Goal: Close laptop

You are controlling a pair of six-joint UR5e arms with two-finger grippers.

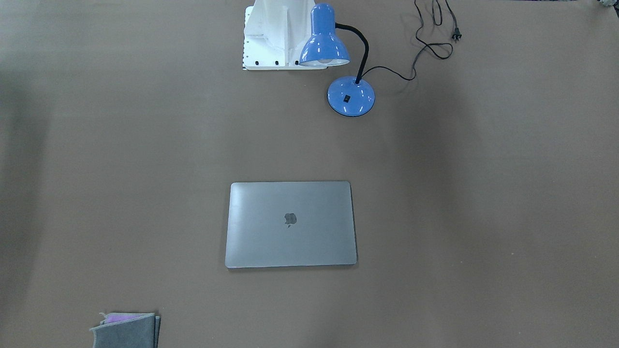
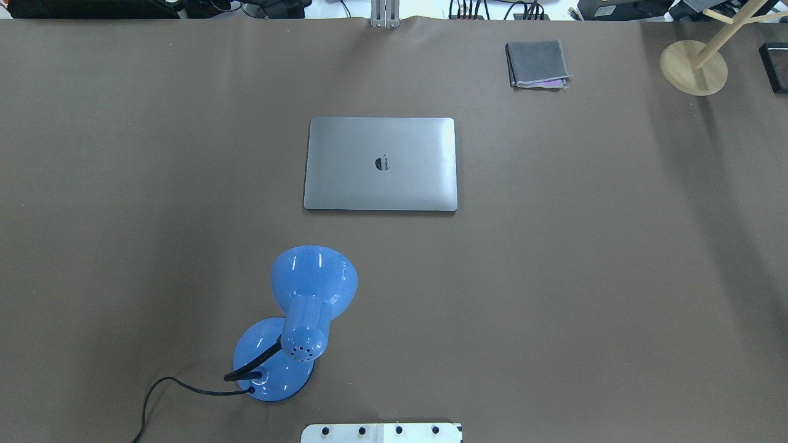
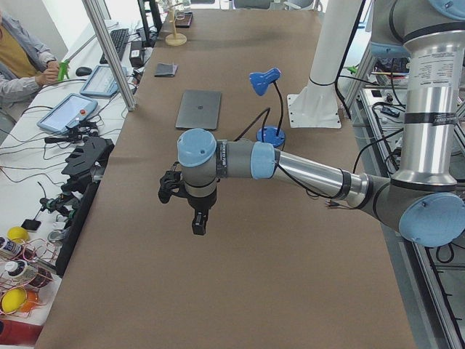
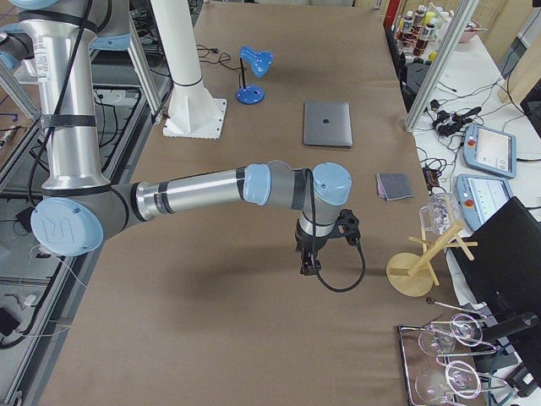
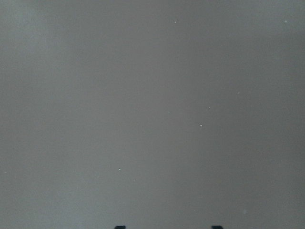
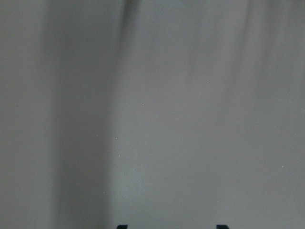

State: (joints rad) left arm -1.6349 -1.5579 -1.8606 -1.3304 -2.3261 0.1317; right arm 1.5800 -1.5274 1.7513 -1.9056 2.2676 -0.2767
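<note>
slim space-grey metal laptop (image 2: 380, 163) lies fully closed on the brown table (image 2: 554, 277). left gripper (image 3: 197, 227) and right gripper (image 4: 309, 267) hover over bare table, jaws spread, holding nothing.

The laptop (image 2: 380, 163) is shared by four views: looked down on from opposite sides, and seen distantly from both worktop (image 2: 554, 277) ends.

Closed slim space-grey metal laptop (image 4: 327, 123) lies flat on brown table (image 4: 254, 338), logo up. Near right arm's gripper (image 4: 309, 266) points down above bare table: laptop at its 12 o'clock, folded grey cloth (image 4: 394, 185) at 2, blue desk lamp (image 4: 254, 68) at 11.
</note>
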